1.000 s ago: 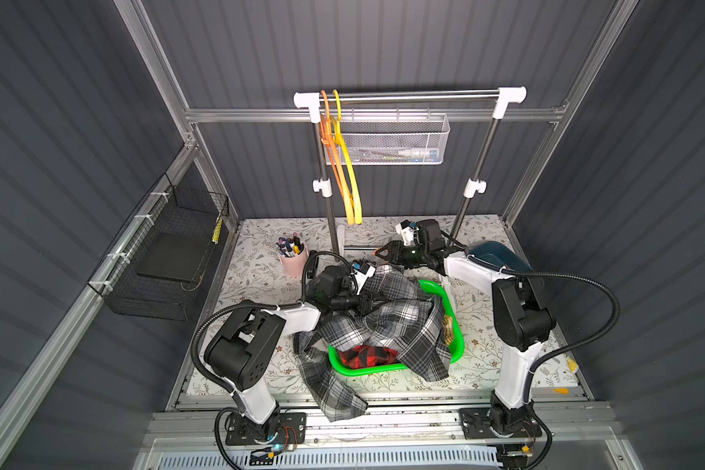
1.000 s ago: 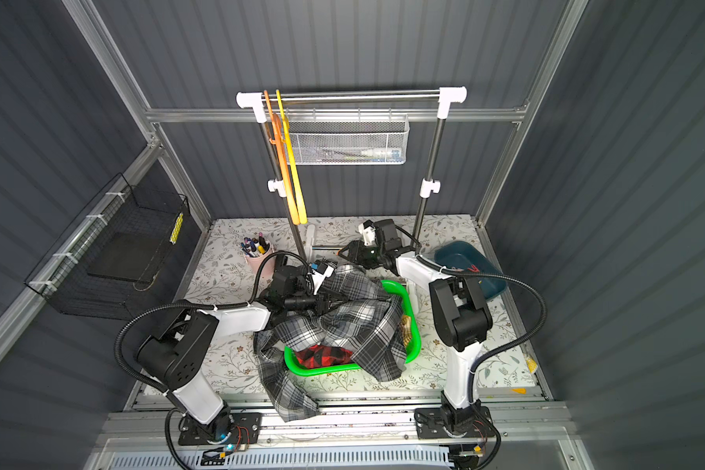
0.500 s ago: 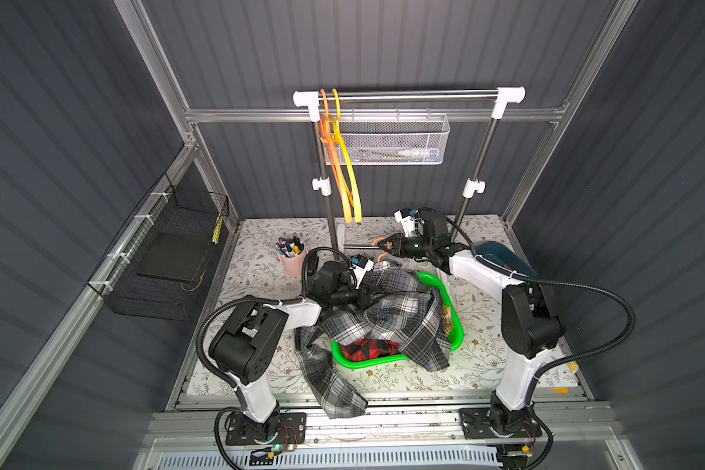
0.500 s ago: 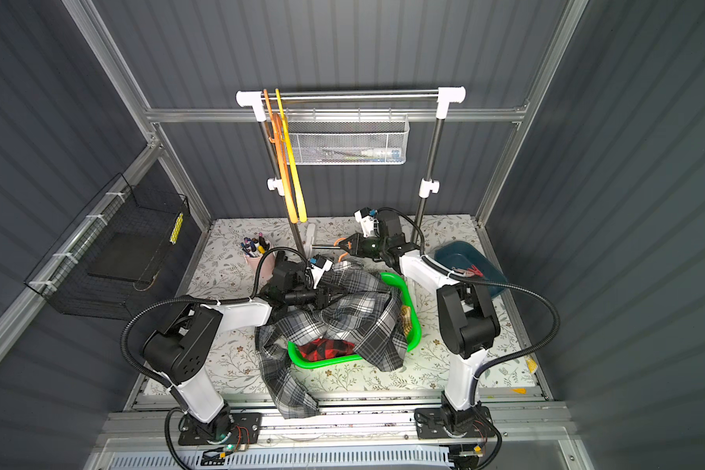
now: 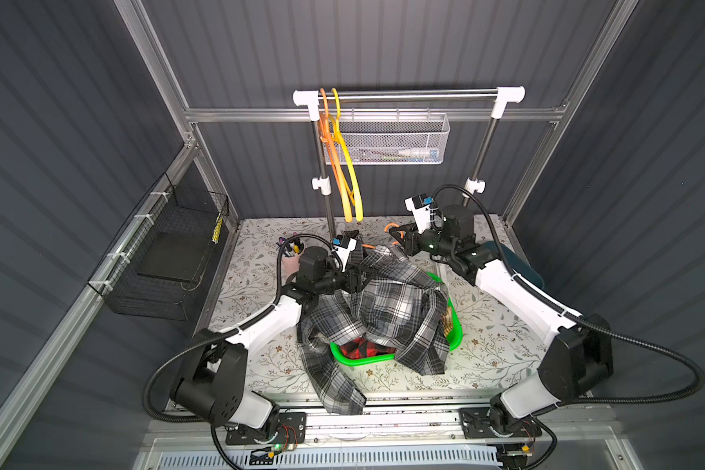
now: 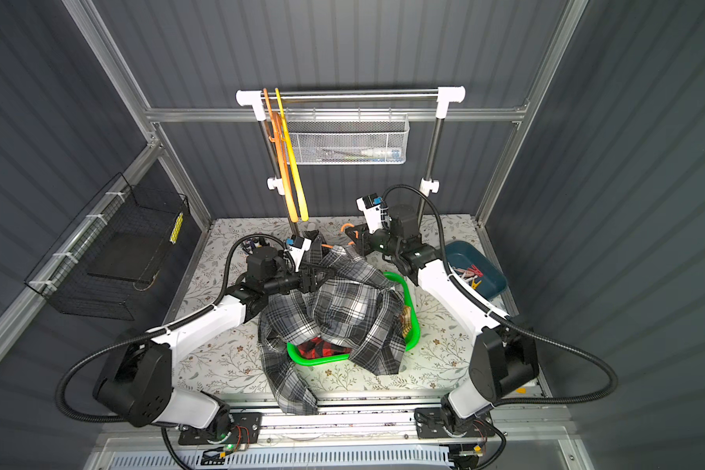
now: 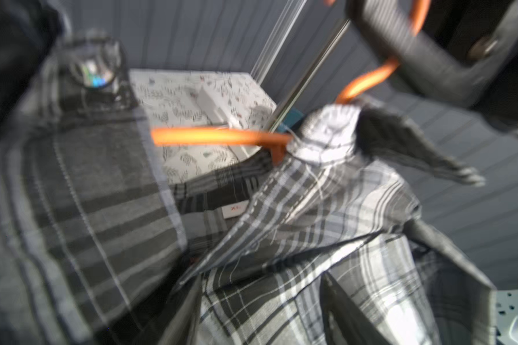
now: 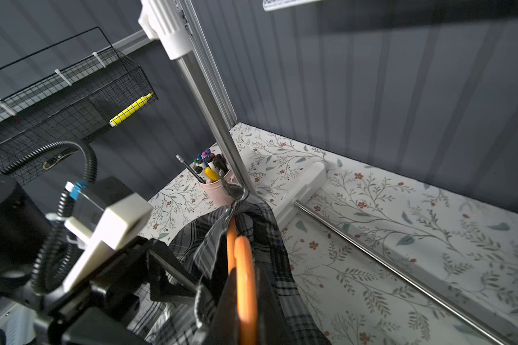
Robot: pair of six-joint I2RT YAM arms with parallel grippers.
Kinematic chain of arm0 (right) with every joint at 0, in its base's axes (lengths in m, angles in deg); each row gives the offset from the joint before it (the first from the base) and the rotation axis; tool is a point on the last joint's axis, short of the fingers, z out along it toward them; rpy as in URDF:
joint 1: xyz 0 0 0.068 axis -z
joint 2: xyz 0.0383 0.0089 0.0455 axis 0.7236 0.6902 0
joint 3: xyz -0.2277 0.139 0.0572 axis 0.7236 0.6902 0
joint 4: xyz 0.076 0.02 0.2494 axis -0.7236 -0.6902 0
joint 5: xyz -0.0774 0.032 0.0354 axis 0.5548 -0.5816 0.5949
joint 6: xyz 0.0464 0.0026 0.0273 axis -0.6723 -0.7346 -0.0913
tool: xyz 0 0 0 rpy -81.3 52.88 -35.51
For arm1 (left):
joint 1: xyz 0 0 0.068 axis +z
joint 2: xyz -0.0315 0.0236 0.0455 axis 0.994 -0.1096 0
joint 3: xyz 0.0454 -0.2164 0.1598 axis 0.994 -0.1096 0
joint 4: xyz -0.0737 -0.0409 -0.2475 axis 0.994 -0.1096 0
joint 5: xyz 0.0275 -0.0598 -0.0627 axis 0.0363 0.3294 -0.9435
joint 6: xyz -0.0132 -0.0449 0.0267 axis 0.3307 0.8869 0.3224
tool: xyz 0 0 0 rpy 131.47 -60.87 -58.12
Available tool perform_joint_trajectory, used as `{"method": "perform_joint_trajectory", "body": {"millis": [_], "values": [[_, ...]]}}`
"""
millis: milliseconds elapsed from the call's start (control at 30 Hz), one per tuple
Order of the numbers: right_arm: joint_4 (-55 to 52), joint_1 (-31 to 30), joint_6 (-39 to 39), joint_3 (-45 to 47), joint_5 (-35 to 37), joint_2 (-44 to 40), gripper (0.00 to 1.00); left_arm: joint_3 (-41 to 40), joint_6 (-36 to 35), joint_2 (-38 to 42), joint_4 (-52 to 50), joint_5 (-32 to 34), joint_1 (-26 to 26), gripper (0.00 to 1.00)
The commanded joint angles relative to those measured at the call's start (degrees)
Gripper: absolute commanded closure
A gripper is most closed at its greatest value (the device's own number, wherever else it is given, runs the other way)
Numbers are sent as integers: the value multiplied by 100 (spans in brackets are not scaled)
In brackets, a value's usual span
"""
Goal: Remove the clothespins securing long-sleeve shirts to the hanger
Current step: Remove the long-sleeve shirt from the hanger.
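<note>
The orange hanger (image 8: 245, 286) is clamped in the right gripper (image 5: 399, 241) at upper centre, its long axis directed lower-left toward the left gripper (image 5: 357, 277) (opening indeterminate), which lies nearer the collar of the grey plaid shirt (image 5: 387, 301) at centre frame.

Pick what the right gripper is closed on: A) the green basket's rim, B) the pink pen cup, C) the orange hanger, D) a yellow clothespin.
C: in the right wrist view the right gripper is shut with the orange hanger running between its fingers.
</note>
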Motion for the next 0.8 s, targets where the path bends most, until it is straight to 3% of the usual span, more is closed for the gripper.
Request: {"method": "perform_joint_trajectory", "body": {"millis": [0,233,400,767], "values": [[147,-68,558,228,205,-259,100,270,-4,337,-685,511,57,36],[-115,-267,1112,414,257,-694,100,683,-20,1018,-1428,1597,101,35],[-271,-511,1393,530,346,-942,100,963,-198,915,-1853,2238,110,33],[-666,-1261,1976,698,1205,-1291,100,1251,-101,315,-1607,1933,110,35]]}}
